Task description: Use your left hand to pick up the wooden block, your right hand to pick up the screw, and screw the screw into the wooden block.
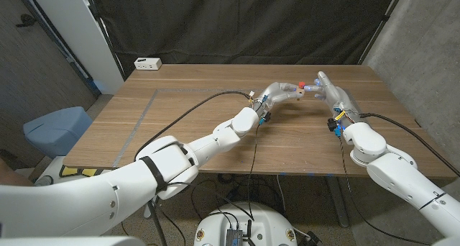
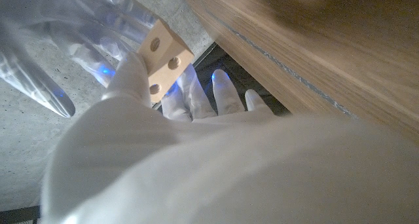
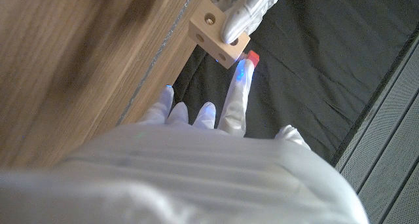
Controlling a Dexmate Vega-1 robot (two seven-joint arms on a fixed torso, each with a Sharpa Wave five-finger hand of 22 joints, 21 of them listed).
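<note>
- I've got both hands raised over the far middle of the desk (image 1: 215, 131), meeting fingertip to fingertip, so the screw can line up with a hole.
- My left hand (image 1: 282, 92) pinches the wooden block (image 2: 162, 59) at its fingertips; some of the holes are left bare, which I judge is why I'm holding it this way.
- In the right wrist view the block's drilled faces look toward my right hand (image 1: 329, 90), one hole open and facing out.
- A small red piece (image 3: 251, 57), the screw I take it, sits at the tip of my right hand's extended finger, just beside the block.
- That right hand has one finger stretched out and the others curled lower; whether it truly pinches the screw, I cannot tell.
- The block hangs in the air, clear of the desk, with the red piece touching or nearly touching its corner.
</note>
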